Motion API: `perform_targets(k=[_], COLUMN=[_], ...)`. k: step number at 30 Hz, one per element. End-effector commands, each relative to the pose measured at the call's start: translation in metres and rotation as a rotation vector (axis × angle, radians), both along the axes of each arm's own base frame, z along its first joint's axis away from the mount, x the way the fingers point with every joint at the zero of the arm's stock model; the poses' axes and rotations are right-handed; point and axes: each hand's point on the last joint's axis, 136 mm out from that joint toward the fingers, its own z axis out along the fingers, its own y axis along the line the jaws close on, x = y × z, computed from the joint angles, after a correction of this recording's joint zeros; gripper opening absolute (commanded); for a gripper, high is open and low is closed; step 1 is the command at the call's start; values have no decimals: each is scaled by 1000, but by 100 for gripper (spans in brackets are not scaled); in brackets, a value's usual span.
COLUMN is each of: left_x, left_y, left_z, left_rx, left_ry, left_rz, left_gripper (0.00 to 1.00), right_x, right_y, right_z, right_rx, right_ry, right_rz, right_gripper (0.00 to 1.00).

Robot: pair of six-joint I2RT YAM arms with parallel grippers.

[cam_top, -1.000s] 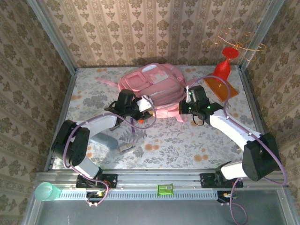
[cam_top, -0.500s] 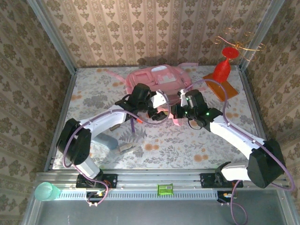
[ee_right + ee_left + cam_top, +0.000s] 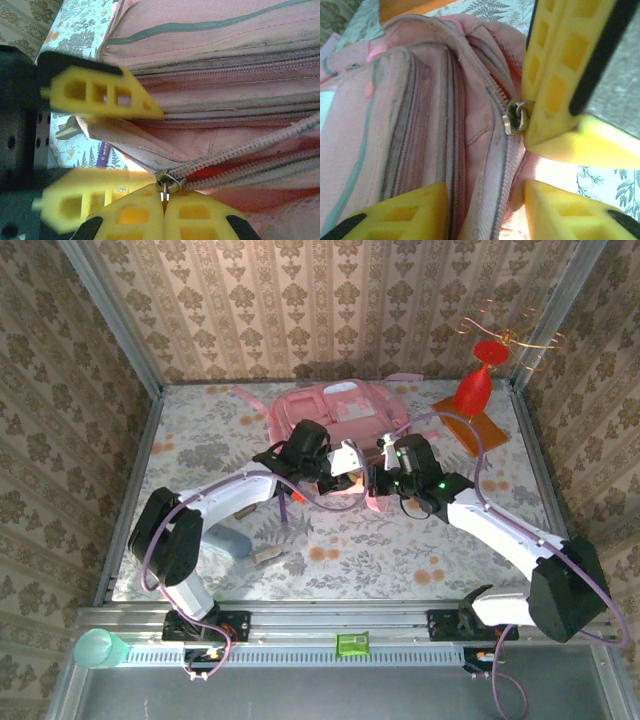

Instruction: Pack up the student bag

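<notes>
Gripping the Zipper Pull While the Other Jaws Straddle the Bag's Edge

From where I stand, the two arms meet over the near end of the pink student bag [image 3: 335, 412]. It lies flat on the floral table [image 3: 430, 540], stretching away from both grippers toward the back wall.

The right gripper [image 3: 164, 202] has its yellow fingers pressed together on the metal zipper pull [image 3: 164, 186]. The pull sits right at its fingertips, and the grey zipper teeth run off from it up and to the side. Just above its fingers the bag's stacked zip lines and seams run across, with a thin teal stripe farther out.

The left gripper [image 3: 485, 189] faces it from the other side, almost nose to nose. Its fingers [image 3: 405, 212] stand apart, one on each side of the bag's zipped edge. The right wrist view shows tablecloth in the gap between them, so they are not pinching the fabric. Straight ahead of this gripper, just past its fingertips, the other gripper's yellow finger touches the pull.

Well beyond the right gripper and out to its right, a red vase [image 3: 473, 388] stands upright on an orange board [image 3: 480, 430]. Back by the left arm's base, a teal cup [image 3: 97, 648] sits off the table's edge.
</notes>
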Motion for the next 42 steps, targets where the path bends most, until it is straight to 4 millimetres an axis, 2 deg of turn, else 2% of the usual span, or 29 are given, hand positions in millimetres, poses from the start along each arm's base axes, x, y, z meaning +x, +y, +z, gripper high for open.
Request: perform_targets(k=[1,3,6,8,10,12,14,15,17,19,21,23,25,28,30,35,39,42], left_x=[11,11,9,12,22,34,52,60,77,67,41,20,6,-4,-5,-8,-5,-4], left_y=[19,29,51,65,79,95,111,116,137,131,110,92,76,52,37,16,8,12], left_z=[-10,-4,6,7,5,0,-4,-6,-7,-6,3,16,27,37,34,10,3,3], left_rx=[53,29,-30,-58,-70,-70,-63,-53,-29,-37,-73,-111,-135,-128,-98,13,28,32], left_ry=[7,13,17,16,23,55,73,77,92,130,131,100,71,62,71,145,177,177], left_rz=[23,26,39,71,126,198,304,360,486,457,342,241,174,105,62,-19,-51,-64], left_gripper=[13,3,0,0,0,0,3,7,26,42,58,69,75,75,73,61,43,18], right_x=[0,1,4,9,17,28,37,41,42,39,32,25,20,15,12,8,2,0], right_y=[-13,-44,-99,-122,-132,-126,-109,-98,-75,-53,-30,-16,-7,4,9,13,17,10], right_z=[23,6,-15,-21,-23,-23,-21,-18,-10,0,11,20,24,33,37,47,51,44], right_rx=[-14,-120,-299,-397,-431,-399,-340,-299,-214,-132,-54,-9,19,56,70,118,161,123], right_ry=[-65,-11,42,36,29,20,9,-2,-28,-50,-77,-87,-85,-94,-99,-107,-103,-92], right_rz=[-31,-132,-295,-365,-401,-395,-342,-306,-222,-137,-44,16,54,98,118,131,150,130], right_gripper=[0,0,0,0,0,0,0,0,0,0,0,0,0,0,0,0,0,0])
